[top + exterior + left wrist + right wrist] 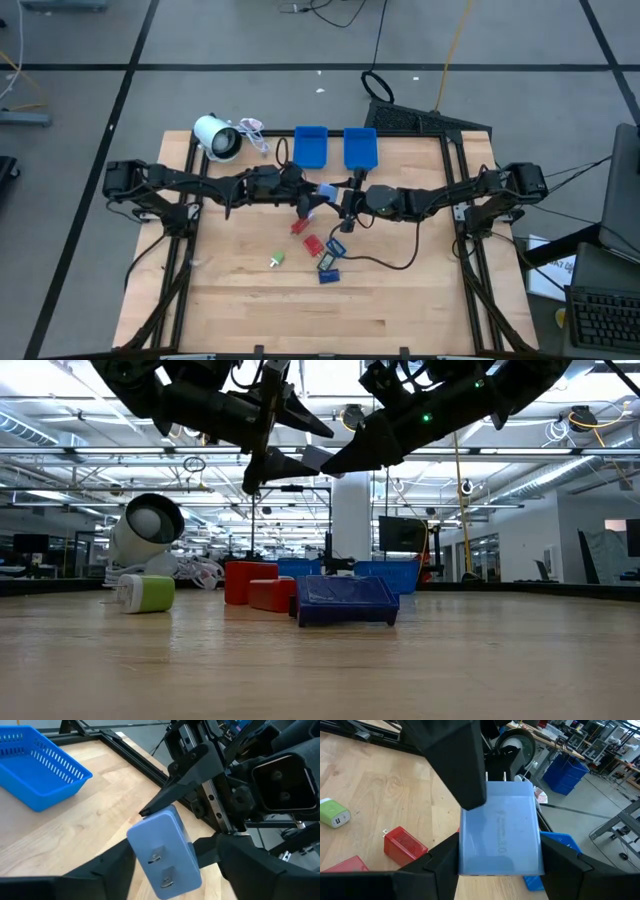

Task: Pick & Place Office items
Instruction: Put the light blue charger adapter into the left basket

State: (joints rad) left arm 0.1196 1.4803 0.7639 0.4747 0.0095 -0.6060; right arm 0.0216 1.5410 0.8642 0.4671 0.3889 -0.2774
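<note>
A light-blue charger block (pixel 326 192) hangs in the air between both grippers, above the table's middle. My left gripper (pixel 308 197) reaches in from the left and my right gripper (pixel 345 200) from the right; both are shut on the block. In the low view the block (pixel 315 457) is high above the wood. On the table lie a green block (pixel 277 260), two red blocks (pixel 298 226) (pixel 312 245) and dark blue pieces (pixel 335 245) (pixel 328 268), all resting flat. My left gripper (pixel 165 865) pinches the light-blue block between its two fingers (pixel 110 870), on the two broad faces next to the prong end, coming level from the table's left. The block is lifted clear. My right gripper (pixel 500 865) has the same block between its two fingers (pixel 442 860), on its narrow edges (pixel 467 850), coming level from the table's right. One left finger (pixel 465 770) lies over the block's broad face, and the prongs (pixel 495 775) point away.
Two blue bins (pixel 311 146) (pixel 360 147) stand side by side at the far edge, just beyond the grippers. A white roll (pixel 217 137) lies at the far left corner. A black cable (pixel 390 262) runs over the wood right of the loose pieces. Bare wood lies toward the near edge.
</note>
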